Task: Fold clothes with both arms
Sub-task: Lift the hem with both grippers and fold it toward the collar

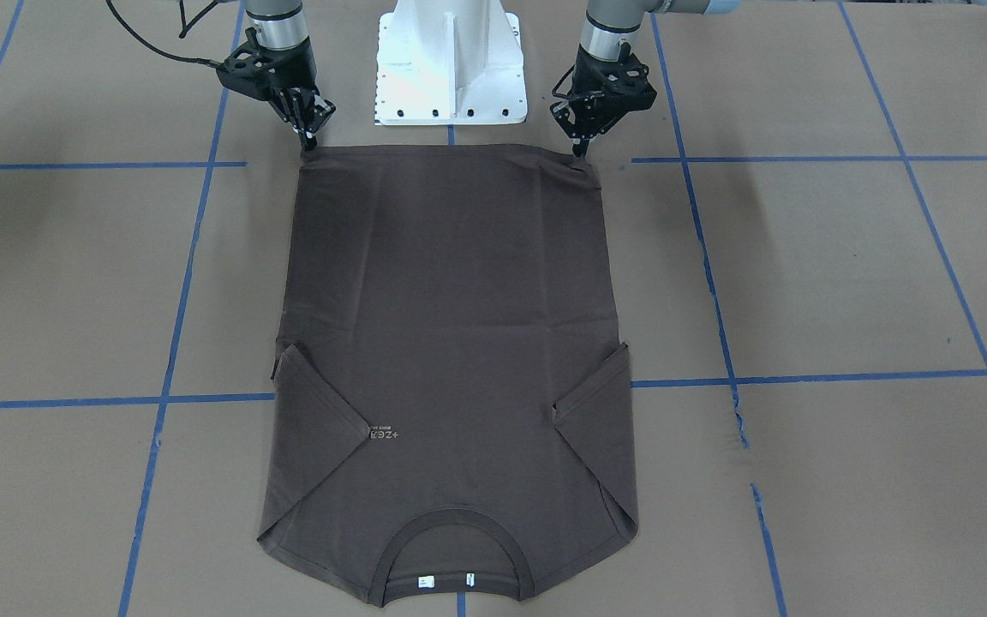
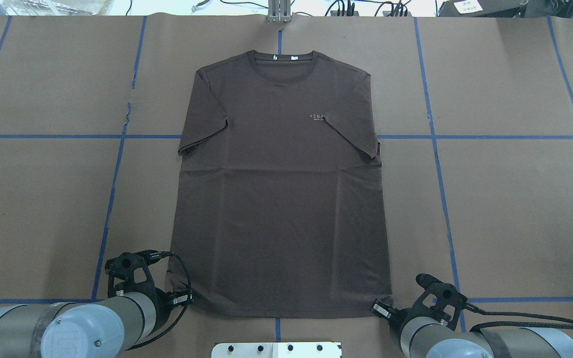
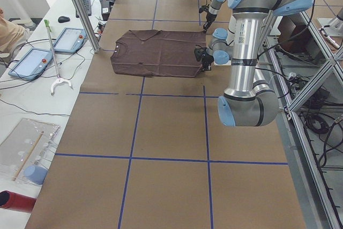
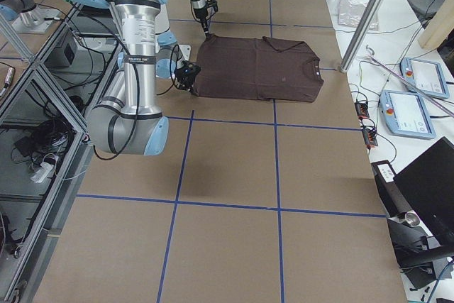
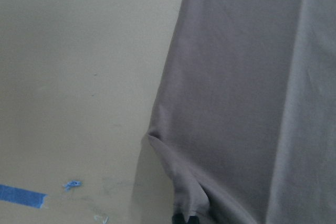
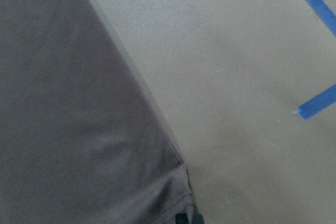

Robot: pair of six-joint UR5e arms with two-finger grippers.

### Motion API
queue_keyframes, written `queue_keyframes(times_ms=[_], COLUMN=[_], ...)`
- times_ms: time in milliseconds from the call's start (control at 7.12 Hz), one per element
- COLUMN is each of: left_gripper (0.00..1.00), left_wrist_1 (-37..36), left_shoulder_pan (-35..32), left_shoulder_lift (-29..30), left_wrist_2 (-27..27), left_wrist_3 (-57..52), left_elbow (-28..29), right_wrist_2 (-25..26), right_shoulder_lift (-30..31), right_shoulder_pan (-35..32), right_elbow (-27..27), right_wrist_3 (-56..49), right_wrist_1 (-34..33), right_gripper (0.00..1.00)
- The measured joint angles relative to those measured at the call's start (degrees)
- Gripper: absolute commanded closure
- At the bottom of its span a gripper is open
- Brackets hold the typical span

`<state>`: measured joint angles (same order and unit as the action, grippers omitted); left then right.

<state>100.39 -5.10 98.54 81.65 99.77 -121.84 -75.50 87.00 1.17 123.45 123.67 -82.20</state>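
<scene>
A dark brown T-shirt (image 1: pixel 451 300) lies flat on the table with its front up, collar (image 2: pixel 280 58) away from the robot and both sleeves folded inward. My left gripper (image 1: pixel 579 152) is shut on the near hem corner on its side. The left wrist view shows the cloth (image 5: pixel 247 77) puckered at the fingertips (image 5: pixel 185 219). My right gripper (image 1: pixel 310 141) is shut on the other near hem corner. The right wrist view shows the cloth (image 6: pixel 63 103) bunched at the fingertips (image 6: pixel 185 219). Both corners sit low at the table surface.
The white pedestal base (image 1: pixel 451 68) stands just behind the hem, between the arms. Brown paper with blue tape lines (image 1: pixel 802 377) covers the table (image 2: pixel 505 209). Tablets (image 3: pixel 32 63) and a metal post (image 3: pixel 80 9) stand past the far table edge.
</scene>
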Motion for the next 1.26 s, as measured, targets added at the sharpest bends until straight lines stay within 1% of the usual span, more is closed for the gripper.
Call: queue_keyframes(times_ms=[140,421,562,702,843,983,1124,1264], left_gripper=[1.00,1.00,1.00,1.00,1.00,1.00,1.00,1.00], left_wrist_1=[-4.0,-16.5,-21.9,-25.5,-27.1,-27.7,-27.9,-28.0], left_shoulder_pan=[-0.1,-0.2,-0.5,-1.7,-4.0,-7.3,-11.6,-16.7], left_shoulder_lift=[0.0,0.2,0.3,0.5,1.1,3.0,6.0,9.2], left_wrist_2=[1.0,5.9,8.9,12.1,14.3,15.3,15.7,16.2], left_wrist_3=[-0.2,-0.3,-0.4,-0.9,-3.2,-8.5,-14.5,-20.5], left_elbow=[-4.4,-17.9,-24.5,-28.9,-30.4,-29.2,-26.0,-21.5], right_wrist_2=[-0.1,-0.5,-1.1,-2.9,-5.3,-7.0,-8.1,-9.8], right_shoulder_lift=[0.0,-1.2,-3.1,-5.9,-8.2,-10.4,-13.1,-16.2], right_shoulder_pan=[-0.1,2.1,3.1,2.1,-0.4,-3.6,-7.6,-12.8], right_elbow=[4.1,18.8,25.5,29.1,30.4,30.3,28.5,25.1], right_wrist_3=[-0.2,-0.2,-0.2,-0.2,-1.0,-3.6,-7.1,-10.6], right_wrist_1=[-3.4,-18.5,-26.0,-31.8,-35.4,-37.1,-37.7,-38.0], right_gripper=[1.00,1.00,1.00,1.00,1.00,1.00,1.00,1.00])
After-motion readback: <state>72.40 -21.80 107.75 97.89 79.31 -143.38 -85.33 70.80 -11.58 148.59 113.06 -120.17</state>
